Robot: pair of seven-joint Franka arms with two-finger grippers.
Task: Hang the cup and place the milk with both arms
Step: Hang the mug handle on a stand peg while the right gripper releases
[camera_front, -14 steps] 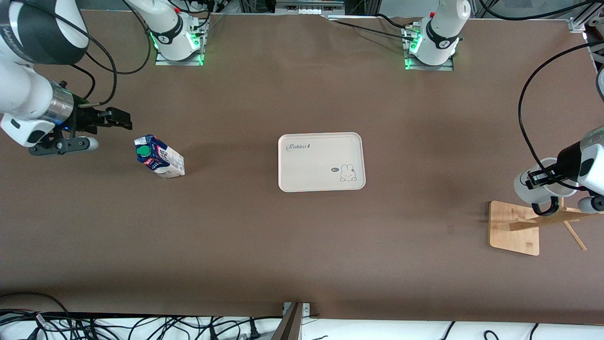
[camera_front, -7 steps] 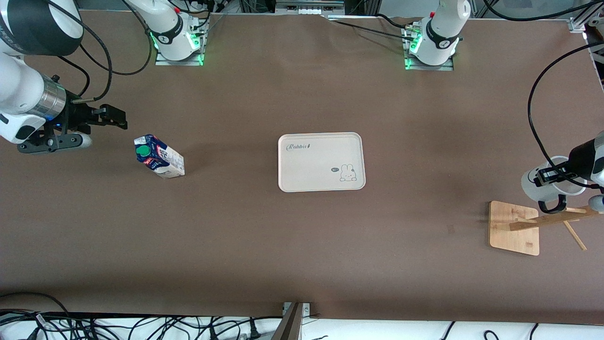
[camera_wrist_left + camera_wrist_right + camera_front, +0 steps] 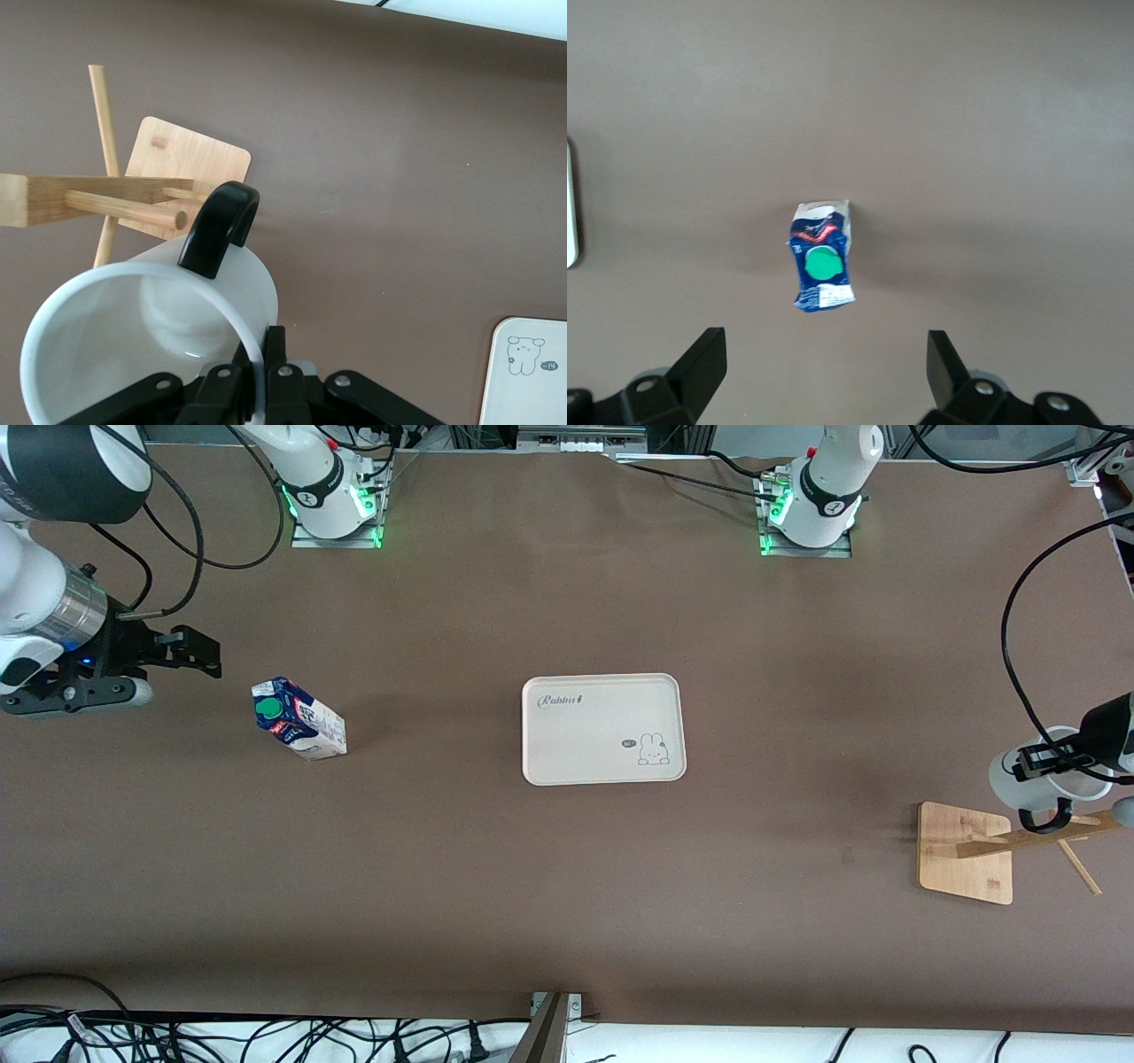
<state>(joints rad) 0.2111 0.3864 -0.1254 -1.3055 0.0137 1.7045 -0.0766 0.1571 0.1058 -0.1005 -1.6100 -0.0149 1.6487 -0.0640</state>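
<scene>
brown bench (image 3: pixel 567 886): left end effector (image 3: pixel 1054 760) grips the cup (image 3: pixel 1028 775) over the rack (image 3: pixel 992 850); its handle could miss the peg. right end effector (image 3: pixel 182 651), open, moves up and away from the milk (image 3: pixel 299 719).

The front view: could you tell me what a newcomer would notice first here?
Likely the left gripper, shut on the white cup over the wooden rack at the left arm's end. Next, the blue milk carton standing near the open right gripper, with the cream tray mid-table.
</scene>
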